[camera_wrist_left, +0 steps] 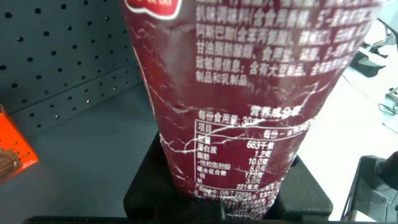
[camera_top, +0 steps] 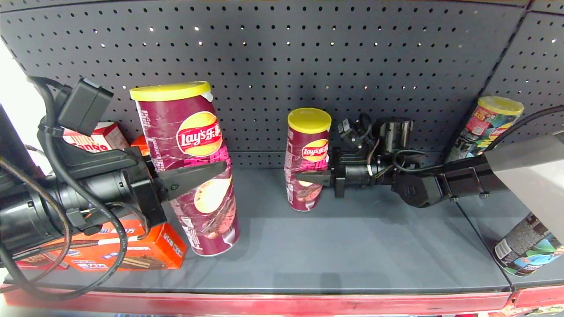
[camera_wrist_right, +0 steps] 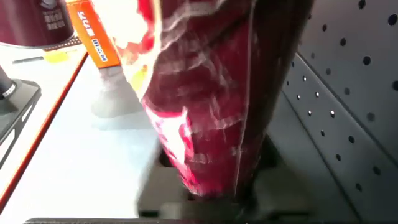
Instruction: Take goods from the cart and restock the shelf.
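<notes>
Maroon cardboard forms two crisp canisters, both capped with yellow lids and held upright at the grey shelf (camera_top: 352, 246). The left canister (camera_top: 189, 123) is clamped at mid-height between the closed fingers of the left gripper (camera_top: 207, 174). The right canister (camera_top: 308, 145), nearer the pegboard (camera_top: 308, 53), is pinched likewise by the right gripper (camera_top: 308, 178). A round red-and-yellow logo is carried on each front. A table of white print is seen on the left canister's back.
</notes>
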Controlling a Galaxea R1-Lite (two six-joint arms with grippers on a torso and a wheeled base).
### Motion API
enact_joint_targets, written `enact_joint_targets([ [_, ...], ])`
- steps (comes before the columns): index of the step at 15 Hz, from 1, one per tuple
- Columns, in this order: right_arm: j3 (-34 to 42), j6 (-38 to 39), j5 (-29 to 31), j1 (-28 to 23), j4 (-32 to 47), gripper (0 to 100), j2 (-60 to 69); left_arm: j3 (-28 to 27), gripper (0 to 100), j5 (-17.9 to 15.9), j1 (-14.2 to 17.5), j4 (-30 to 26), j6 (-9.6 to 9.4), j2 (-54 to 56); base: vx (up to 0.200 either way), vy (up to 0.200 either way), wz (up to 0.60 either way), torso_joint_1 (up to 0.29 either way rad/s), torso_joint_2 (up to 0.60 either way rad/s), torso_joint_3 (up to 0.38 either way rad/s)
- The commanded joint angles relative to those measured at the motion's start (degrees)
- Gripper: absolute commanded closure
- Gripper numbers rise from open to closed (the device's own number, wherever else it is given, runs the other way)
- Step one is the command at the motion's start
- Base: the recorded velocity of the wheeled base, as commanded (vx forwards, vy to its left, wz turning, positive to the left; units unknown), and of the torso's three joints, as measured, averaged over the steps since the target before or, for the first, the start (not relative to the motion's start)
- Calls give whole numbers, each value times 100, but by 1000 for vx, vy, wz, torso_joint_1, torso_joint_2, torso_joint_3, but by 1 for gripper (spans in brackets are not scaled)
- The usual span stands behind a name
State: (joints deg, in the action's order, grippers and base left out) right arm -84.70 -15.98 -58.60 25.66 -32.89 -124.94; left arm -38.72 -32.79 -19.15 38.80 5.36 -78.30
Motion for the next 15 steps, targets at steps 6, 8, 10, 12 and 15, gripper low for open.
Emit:
enact_joint_targets([
  [6, 208, 60, 701, 185, 19, 100, 436, 66, 100, 1, 8, 13, 0, 8, 0, 0, 0, 0, 0, 0],
  [8, 639, 139, 973, 334, -7, 100, 893, 145, 100, 1, 17, 22, -9, 34, 0, 0, 0, 0, 0, 0],
  [10, 1281, 139, 1175, 492, -191, 100, 1411, 145, 100, 1, 43, 22, -9, 34, 0, 0, 0, 0, 0, 0],
  [12, 1535, 148, 1219, 536, -323, 100, 1587, 145, 100, 1, 43, 22, -9, 34, 0, 0, 0, 0, 0, 0],
  [15, 3205, 148, 1465, 791, -1026, 100, 2554, 136, 100, 1, 43, 22, -9, 34, 0, 0, 0, 0, 0, 0],
])
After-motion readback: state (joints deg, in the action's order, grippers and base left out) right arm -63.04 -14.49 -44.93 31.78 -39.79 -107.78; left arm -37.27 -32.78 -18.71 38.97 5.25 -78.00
